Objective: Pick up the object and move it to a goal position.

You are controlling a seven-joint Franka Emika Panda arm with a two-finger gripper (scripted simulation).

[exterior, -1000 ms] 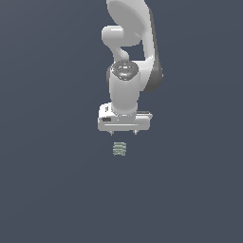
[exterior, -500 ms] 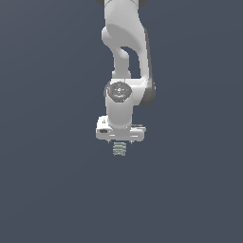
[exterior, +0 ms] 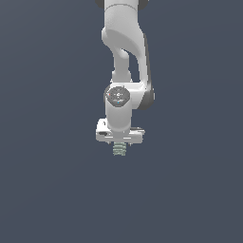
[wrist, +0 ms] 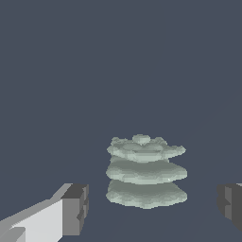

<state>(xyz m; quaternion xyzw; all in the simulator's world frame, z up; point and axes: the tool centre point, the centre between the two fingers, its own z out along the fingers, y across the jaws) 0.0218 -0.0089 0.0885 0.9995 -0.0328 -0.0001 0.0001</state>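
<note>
The white arm [exterior: 124, 52] hangs straight down from the top of the exterior view, its wrist pointing at the dark slate-grey surface [exterior: 52, 190] below. At its lower end the tool [exterior: 119, 142] sits low, directly over the object [exterior: 119, 149], a tiny pale grey-green ridged block that pokes out just beneath the wide white crossbar of the tool and is far narrower than it. From this side I cannot make out the fingers themselves, only the block's lower ridges showing under the bar. The wrist view is clearer: the object [wrist: 145, 172] stands upright, three or four stacked ridges like flattened coils, with a knobbly top. One dark grey finger pad [wrist: 75, 208] on a white finger shows on one side of it and a second dark pad [wrist: 230, 205] at the opposite edge of the picture. The tool is spread wide, with plain surface visible between each pad and the block, so neither pad touches it. The block sits between the two pads, nearer the first pad than the second. Whether the block rests on the surface or floats just above it, I cannot tell; the grey ground is flat and featureless all round.
</note>
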